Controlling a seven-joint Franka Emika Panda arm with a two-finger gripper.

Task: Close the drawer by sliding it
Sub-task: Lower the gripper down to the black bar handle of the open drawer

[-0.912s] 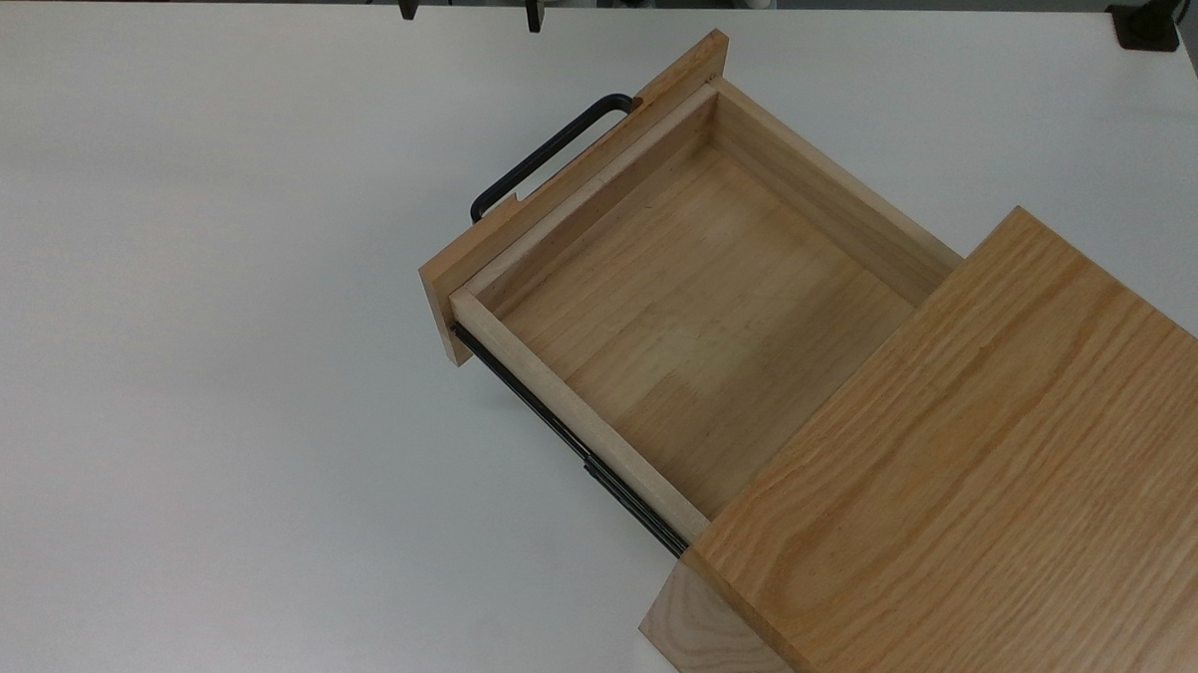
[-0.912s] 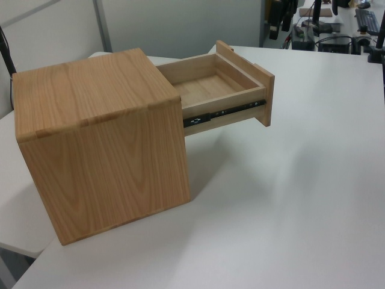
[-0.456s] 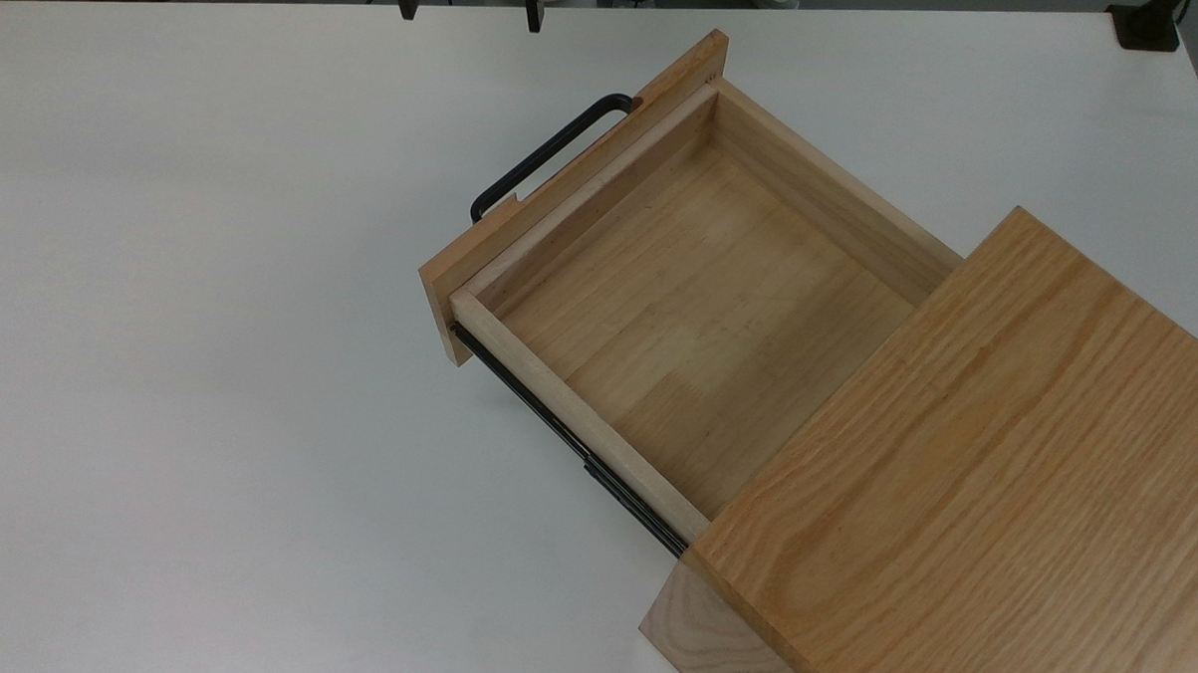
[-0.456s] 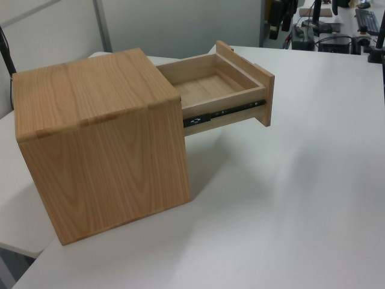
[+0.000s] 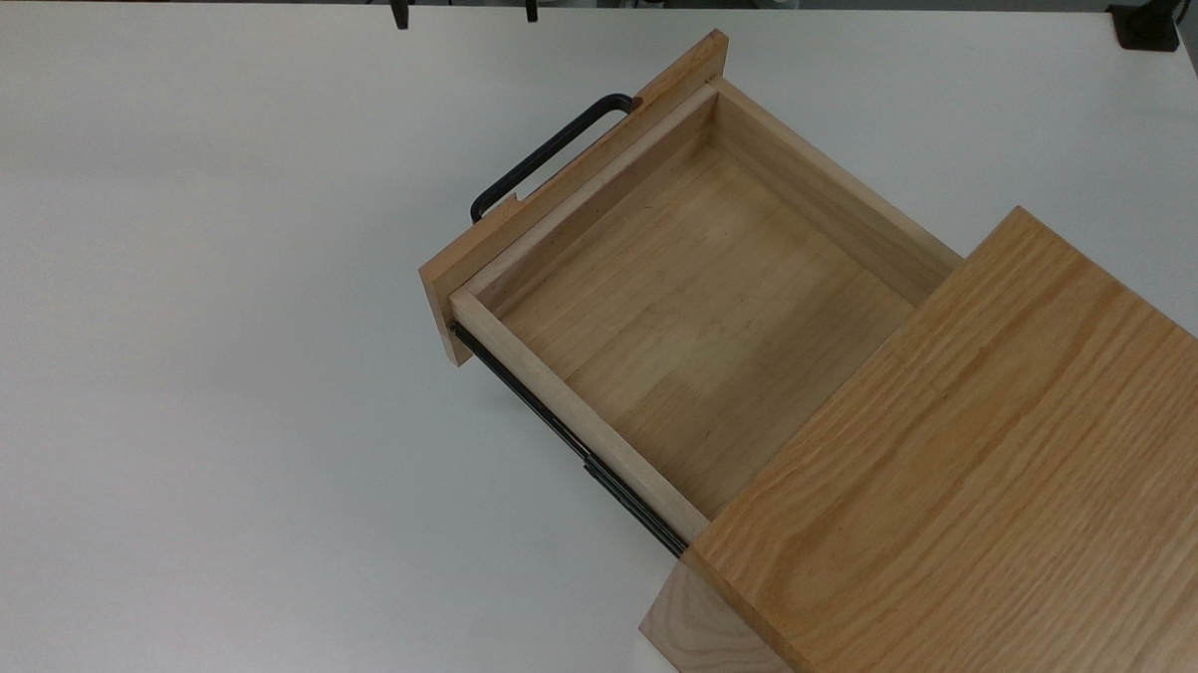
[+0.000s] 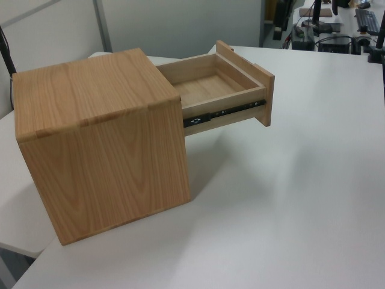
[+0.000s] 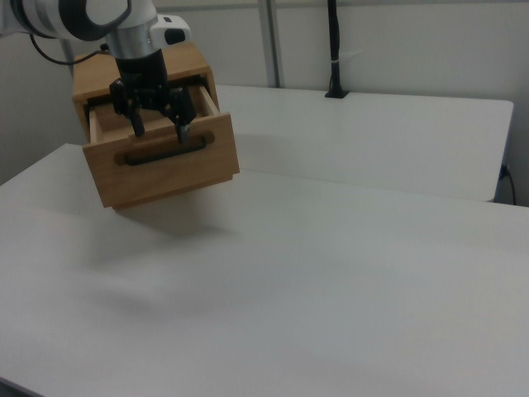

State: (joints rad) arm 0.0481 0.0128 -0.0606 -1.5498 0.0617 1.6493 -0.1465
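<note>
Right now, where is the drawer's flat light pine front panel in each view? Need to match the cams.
Top view: flat light pine front panel runs diagonally at upper centre, on the drawer's end farthest from the cabinet.
Left view: seen edge-on, right of centre in the upper half.
Right view: face-on at upper left, bearing the handle.
Shared landmark: the large oak-grained wooden cabinet that the drawer slides out of.
</note>
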